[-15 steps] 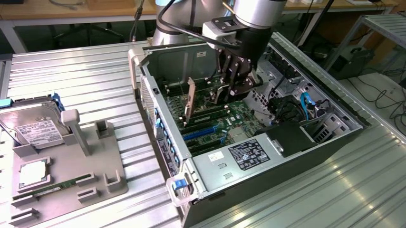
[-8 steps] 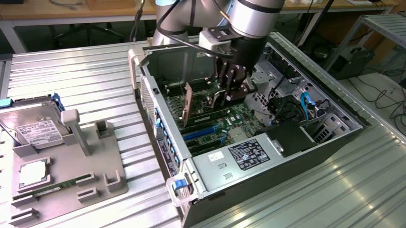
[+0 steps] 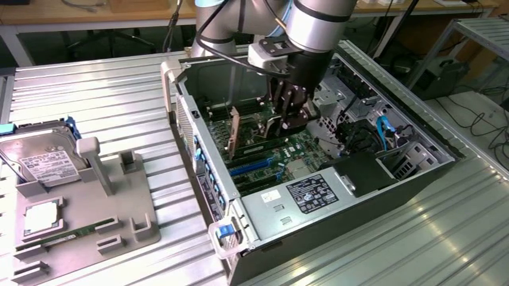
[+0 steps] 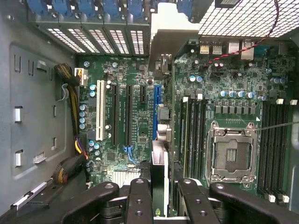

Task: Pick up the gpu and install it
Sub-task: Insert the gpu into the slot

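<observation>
The gpu (image 3: 236,136) stands on edge inside the open computer case (image 3: 208,179), just over the motherboard (image 3: 298,149). In the wrist view I see the gpu (image 4: 160,163) edge-on as a thin strip, running from my fingers to its silver bracket (image 4: 170,39) at the case's rear wall. It lies right beside the blue slot (image 4: 155,109); I cannot tell whether it touches the slot. My gripper (image 3: 288,122) reaches down into the case and is shut on the card's end, with black fingers (image 4: 138,198) on either side of it.
A white slot (image 4: 99,112), black slots, the processor socket (image 4: 232,149) and memory slots crowd the board. Cable bundles (image 4: 70,98) and the power supply (image 3: 318,193) sit nearby. Outside, a grey holder (image 3: 87,220) carries a hard drive (image 3: 44,158) and a memory stick (image 3: 68,234).
</observation>
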Controlling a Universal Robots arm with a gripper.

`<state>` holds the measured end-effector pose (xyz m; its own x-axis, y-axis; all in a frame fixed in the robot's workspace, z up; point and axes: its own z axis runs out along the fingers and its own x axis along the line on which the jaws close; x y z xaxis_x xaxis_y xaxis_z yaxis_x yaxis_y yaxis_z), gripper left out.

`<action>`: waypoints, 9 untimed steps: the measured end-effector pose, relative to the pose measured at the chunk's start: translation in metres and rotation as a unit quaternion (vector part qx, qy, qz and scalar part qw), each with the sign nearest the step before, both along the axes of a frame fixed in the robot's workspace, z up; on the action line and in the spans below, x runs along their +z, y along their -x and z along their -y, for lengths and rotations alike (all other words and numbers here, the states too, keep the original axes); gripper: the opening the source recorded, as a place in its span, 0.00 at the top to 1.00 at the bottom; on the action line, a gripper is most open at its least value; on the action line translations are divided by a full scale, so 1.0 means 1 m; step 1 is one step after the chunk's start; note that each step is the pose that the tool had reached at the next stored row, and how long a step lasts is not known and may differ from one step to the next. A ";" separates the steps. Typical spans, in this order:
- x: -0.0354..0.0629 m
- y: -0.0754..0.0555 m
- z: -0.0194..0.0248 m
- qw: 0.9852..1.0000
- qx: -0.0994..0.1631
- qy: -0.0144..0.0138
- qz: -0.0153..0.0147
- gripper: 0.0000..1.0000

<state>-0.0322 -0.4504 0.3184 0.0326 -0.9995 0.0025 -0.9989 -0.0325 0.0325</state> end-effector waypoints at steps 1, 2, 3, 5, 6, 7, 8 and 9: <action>-0.0001 0.000 0.0000 1.000 0.000 0.000 0.000 0.73; -0.0003 0.000 0.0000 1.000 0.000 0.000 0.000 0.73; -0.0003 0.000 0.0000 1.000 0.000 0.000 0.000 0.73; -0.0005 0.001 0.0000 1.000 0.000 0.000 0.000 0.73; -0.0006 0.001 0.0000 1.000 0.000 0.000 0.000 0.73; -0.0007 0.001 0.0000 1.000 0.000 0.000 -0.001 0.73; -0.0007 0.001 0.0000 1.000 0.000 0.000 -0.001 0.73; -0.0007 0.001 0.0000 1.000 0.000 0.000 -0.001 0.73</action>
